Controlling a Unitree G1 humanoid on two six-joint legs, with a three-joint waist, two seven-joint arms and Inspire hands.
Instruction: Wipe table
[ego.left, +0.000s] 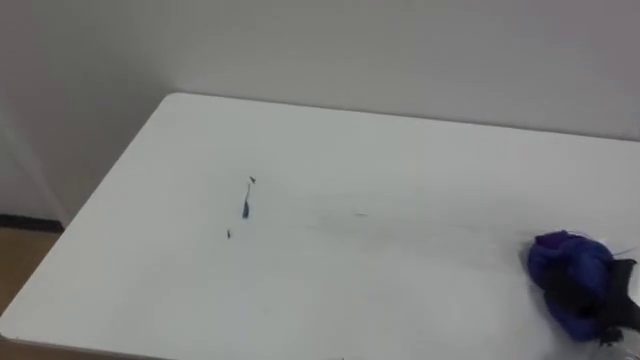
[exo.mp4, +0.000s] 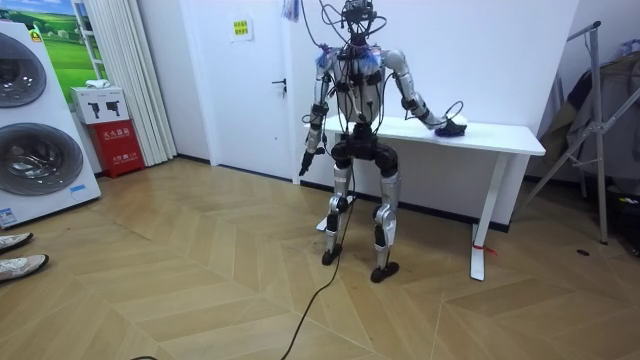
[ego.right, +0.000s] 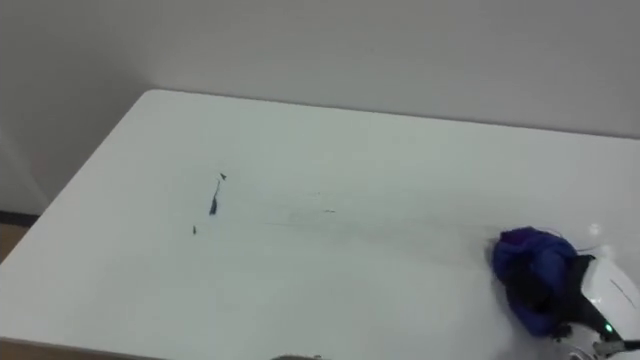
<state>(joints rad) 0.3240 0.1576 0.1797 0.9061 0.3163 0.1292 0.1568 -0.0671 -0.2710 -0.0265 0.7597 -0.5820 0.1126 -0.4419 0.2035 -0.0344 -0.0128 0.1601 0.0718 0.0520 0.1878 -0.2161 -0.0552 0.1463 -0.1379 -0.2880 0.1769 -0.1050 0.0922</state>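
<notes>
A crumpled blue cloth (ego.left: 562, 268) lies near the right end of the white table (ego.left: 350, 140). My right hand (ego.left: 612, 298) comes in from the lower right, its dark fingers curled over the cloth. Small dark marks (ego.left: 246, 207) sit on the tabletop left of the middle, well away from the cloth. In the room view I stand at the table (exo.mp4: 500, 136) facing the wall, right arm stretched out to the cloth (exo.mp4: 452, 128). My left hand (exo.mp4: 304, 163) hangs at my side, below the tabletop.
A pale wall runs right behind the table. The table's left edge drops to wooden floor (ego.left: 20, 255). In the room view, washing machines (exo.mp4: 35, 120) and a red box (exo.mp4: 118, 145) stand far left, and a metal stand (exo.mp4: 590, 130) rises beyond the table's right end.
</notes>
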